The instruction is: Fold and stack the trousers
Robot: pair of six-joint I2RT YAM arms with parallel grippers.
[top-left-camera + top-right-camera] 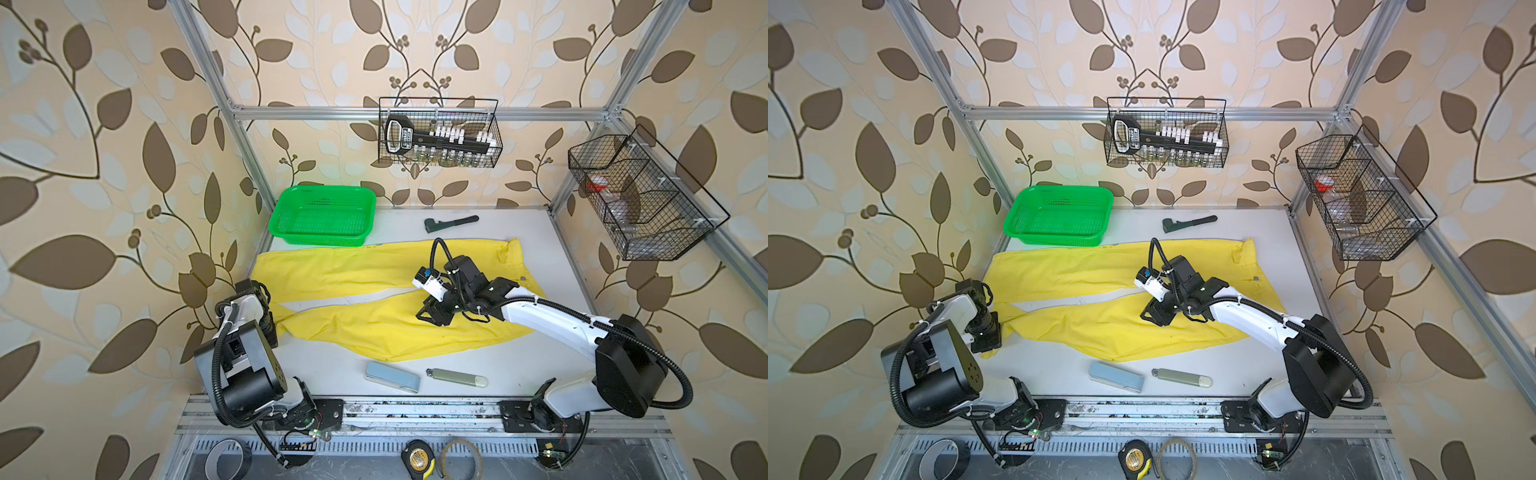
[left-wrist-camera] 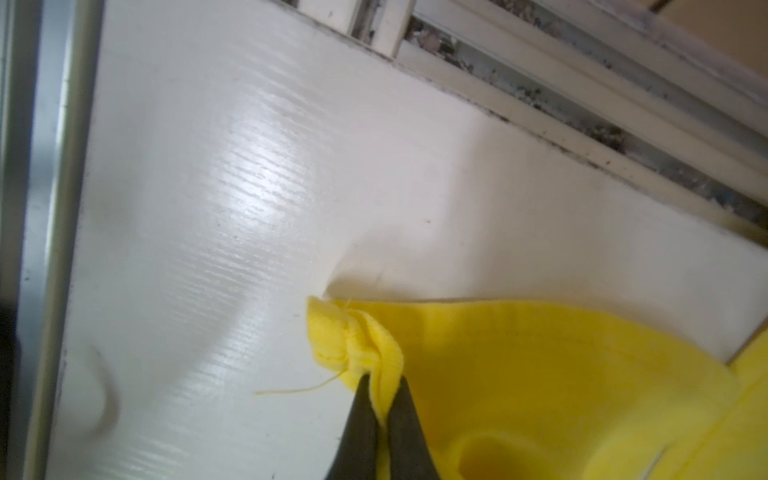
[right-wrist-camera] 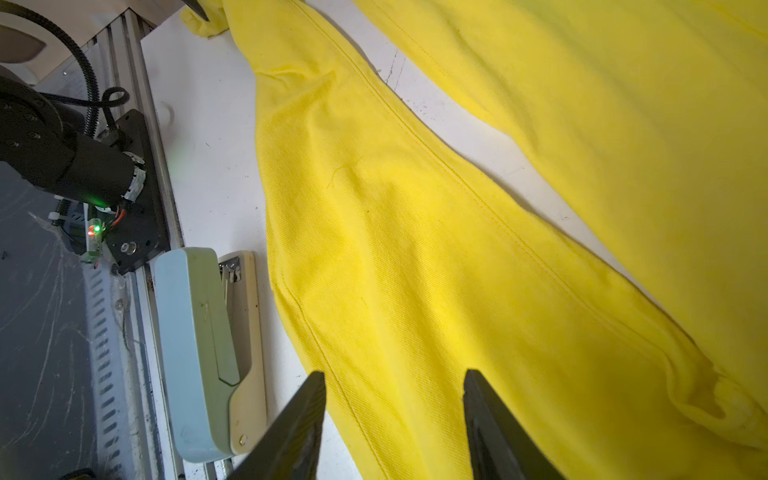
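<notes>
**Left tool (image 2: 380, 384) clenching a trouser cuff: first fold not yet made**

The left tool is clenching the bunched corner of a cuff of the yellow trousers (image 1: 374, 274), its two dark jaws pressing together on the cloth, as the left wrist view is showing. The right tool (image 3: 392, 376) is standing partly open with nothing between its jaws. It is hovering low over the nearer leg, and it is not touching the cloth.

The trousers are lying spread flat across the middle of the counter (image 1: 332, 370). In both top views the legs are running toward the left and the waistband is lying at the right, with the farther leg passing just beside the green basket (image 1: 275, 226). A stapler (image 1: 392, 376) is lying near the nearer leg, apart from it.

Judging by this layout, the garment is only being straightened for its first fold; every fold and the stacking are left to do.

The left arm (image 1: 245, 332) is crouching, folded tightly at the counter's left edge, with its wrist pointing down at the cuff. The right arm (image 1: 540, 320) is reaching forward and inward over the waistband end, its wrist tilting down toward the thigh.
</notes>
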